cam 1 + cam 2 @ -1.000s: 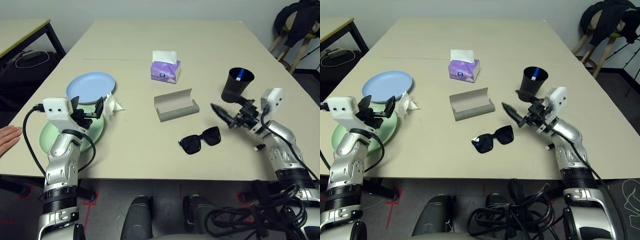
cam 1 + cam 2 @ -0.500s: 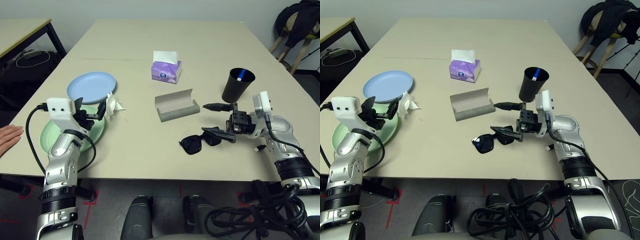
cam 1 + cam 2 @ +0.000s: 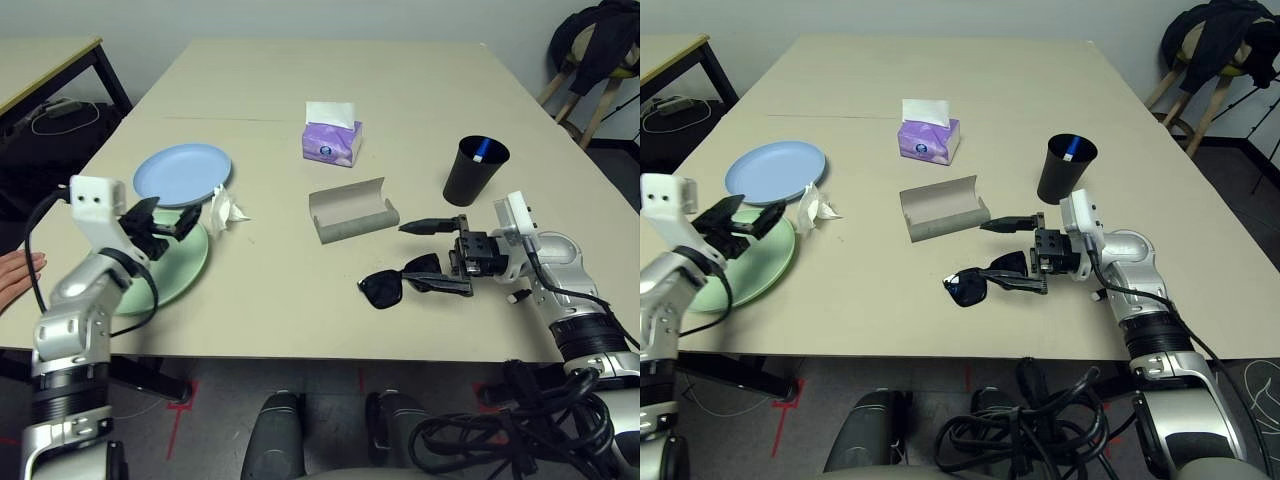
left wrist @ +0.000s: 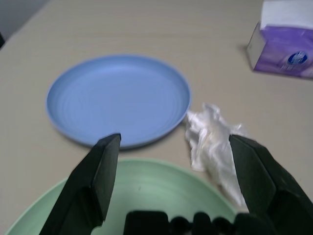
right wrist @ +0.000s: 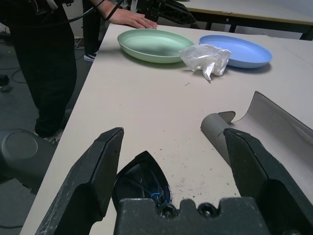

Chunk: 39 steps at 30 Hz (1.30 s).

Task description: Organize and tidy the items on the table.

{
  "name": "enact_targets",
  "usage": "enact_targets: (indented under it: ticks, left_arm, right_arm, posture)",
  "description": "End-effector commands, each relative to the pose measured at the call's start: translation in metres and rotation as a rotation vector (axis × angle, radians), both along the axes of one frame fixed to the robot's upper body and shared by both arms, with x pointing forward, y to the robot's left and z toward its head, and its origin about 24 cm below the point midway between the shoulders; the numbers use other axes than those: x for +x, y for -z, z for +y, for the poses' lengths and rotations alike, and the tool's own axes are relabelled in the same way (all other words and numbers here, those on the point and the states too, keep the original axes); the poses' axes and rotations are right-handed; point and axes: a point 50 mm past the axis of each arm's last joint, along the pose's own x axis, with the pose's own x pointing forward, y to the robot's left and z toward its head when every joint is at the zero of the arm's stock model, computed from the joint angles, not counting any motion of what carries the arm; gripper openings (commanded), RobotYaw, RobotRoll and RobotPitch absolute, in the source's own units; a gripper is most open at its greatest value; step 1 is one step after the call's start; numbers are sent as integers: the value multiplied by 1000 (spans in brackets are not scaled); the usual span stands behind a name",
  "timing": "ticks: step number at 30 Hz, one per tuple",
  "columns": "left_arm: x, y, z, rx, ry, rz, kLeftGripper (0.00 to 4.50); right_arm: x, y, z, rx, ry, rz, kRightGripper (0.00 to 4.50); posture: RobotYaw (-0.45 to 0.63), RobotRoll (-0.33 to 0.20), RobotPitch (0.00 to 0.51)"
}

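Sunglasses [image 3: 381, 289] are lying near the middle of the near side of the table [image 3: 270, 310], just nearer than the open grey glasses case [image 3: 355, 233]. The right gripper [image 3: 405, 252] is reaching in from the right with its fingers spread and nothing between them, the nearer one passing over the right lens. The left gripper [image 4: 175, 138] is hanging over the pale green plate [image 3: 183, 268] at the left, also spread and empty, with the crumpled tissue [image 3: 226, 208] just beside the plate. The black cup [image 3: 467, 185] is standing far to the right of the sunglasses, a pen [image 3: 482, 150] leaning inside.

The step in hand is probably becoming a pick of the green plate with the left gripper, with tidying looking far from finished. The sunglasses are likely going to be light, stiff and slippery on the lenses, so a gentle hold across the bridge or frame is seeming best; squeezing hard could be scratching a lens or bending a hinge.
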Motion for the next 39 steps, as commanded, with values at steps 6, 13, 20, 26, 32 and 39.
enact_targets:
  ticks: [6,13,20,26,32,39]
  left_arm:
    - [-4,-2,47,-54,-226,180,4479]
    - [-15,10,71,-5,-308,267,4479]
    - [-24,23,75,-5,-309,337,4479]
    - [-31,34,75,13,-297,397,3916]
    - [-37,42,76,8,-293,432,1520]
    - [-32,29,72,-35,-282,364,26]
  right_arm:
    - [-3,2,5,6,2,3,4500]
    - [-7,1,8,14,7,9,4500]
    - [-10,1,9,18,20,13,4500]
    - [-8,-3,10,23,29,-3,4500]
    - [-8,-3,10,24,31,-9,4500]
    - [-7,-3,11,21,33,-12,4500]
  posture:
    - [153,0,66]
    - [138,0,72]
    - [128,0,72]
    - [125,0,72]
    - [124,0,70]
    - [127,0,68]
